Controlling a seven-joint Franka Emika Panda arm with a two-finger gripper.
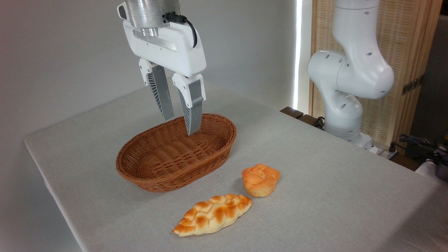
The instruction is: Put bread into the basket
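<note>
Fingers [168, 101] are hanging parted and empty above the basket [140, 171]; they're well clear of the bread [212, 214] and the neighbouring bun [260, 180].

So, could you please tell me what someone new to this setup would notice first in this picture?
Probably the white claw, hanging open and empty at the top centre above the empty oval wicker basket on the grey table. Next come the two baked goods nearer the camera: the long braided loaf lying on the cloth in front of the basket, and a small round orange bun just right of and behind it.
</note>
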